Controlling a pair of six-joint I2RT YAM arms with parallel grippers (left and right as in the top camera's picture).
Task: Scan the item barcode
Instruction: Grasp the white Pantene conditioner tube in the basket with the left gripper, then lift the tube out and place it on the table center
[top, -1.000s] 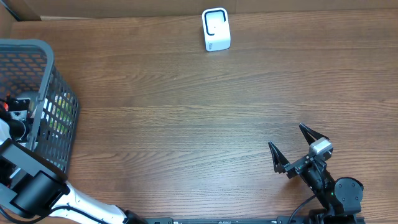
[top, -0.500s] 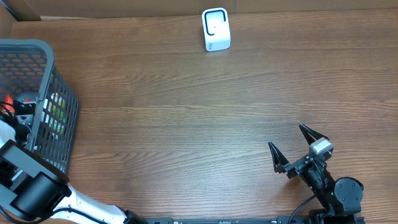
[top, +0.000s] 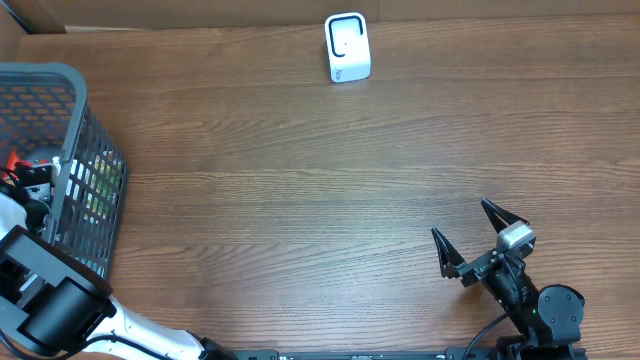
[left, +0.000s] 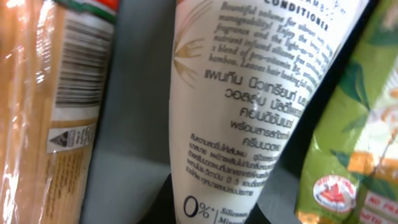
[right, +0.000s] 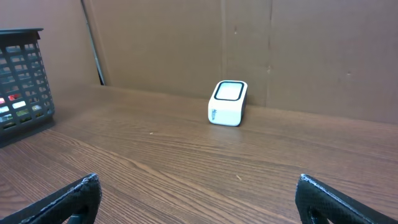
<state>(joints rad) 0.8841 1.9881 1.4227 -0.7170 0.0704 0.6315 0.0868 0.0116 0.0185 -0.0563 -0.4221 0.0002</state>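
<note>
Left jaws have just clamped the conditioner tube (left: 249, 106) in the basket (top: 45, 70); lifting can follow. Right jaws gape.

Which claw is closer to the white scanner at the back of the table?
Right. The right claw is open near the front edge of the table, facing the white scanner. The left claw is down inside the basket, farther off to the side.
</note>
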